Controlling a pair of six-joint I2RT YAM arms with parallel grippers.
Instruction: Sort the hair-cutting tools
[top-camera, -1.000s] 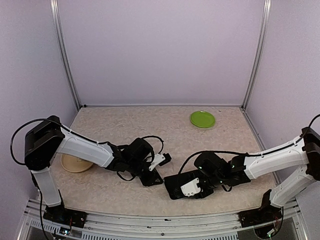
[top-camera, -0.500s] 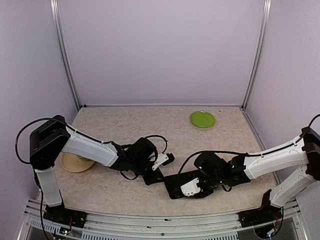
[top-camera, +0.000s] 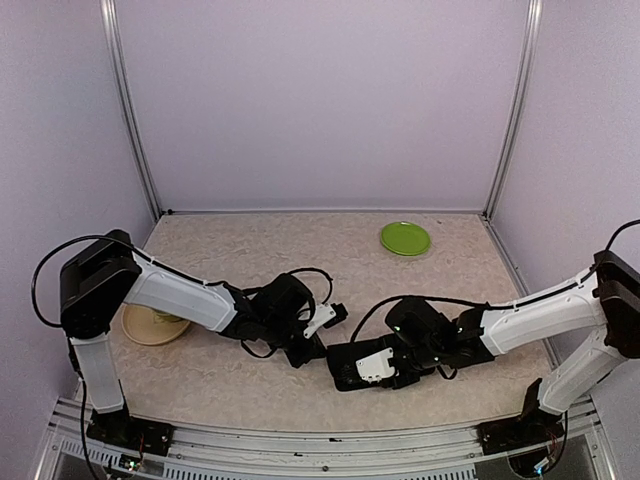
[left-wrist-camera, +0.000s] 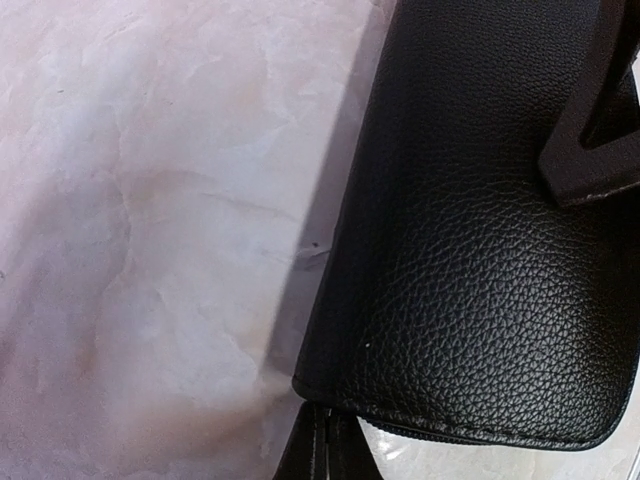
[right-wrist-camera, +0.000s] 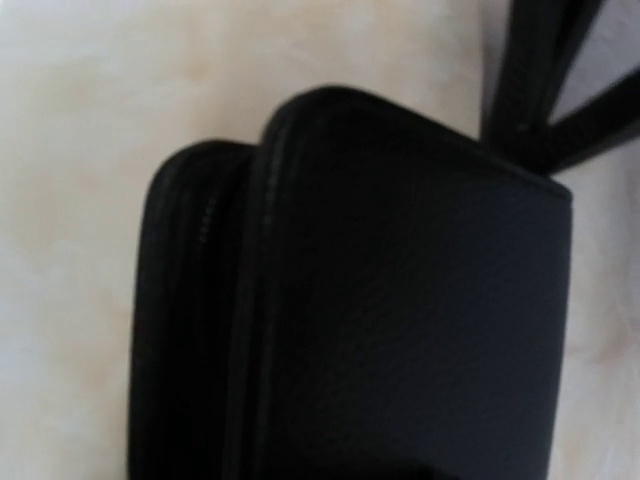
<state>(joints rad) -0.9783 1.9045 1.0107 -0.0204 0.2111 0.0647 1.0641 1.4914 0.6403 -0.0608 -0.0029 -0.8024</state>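
Observation:
The hair-cutting tools are hidden from every view. A flat black leather case with a zip lies on the table near the front, and it fills the left wrist view and the right wrist view. My left gripper is shut, its fingertips pressed together right at the case's back-left corner by the zip; whether they pinch anything thin does not show. My right gripper sits low over the case's top. One of its fingers rests on the leather, and its jaws stand partly open.
A green plate lies at the back right of the table. A tan round dish sits at the left, partly under my left arm. White walls and metal posts close the table in on three sides.
My left gripper has closed from open to shut and moved slightly, beside the case's corner. My right gripper and the case have shifted slightly left.

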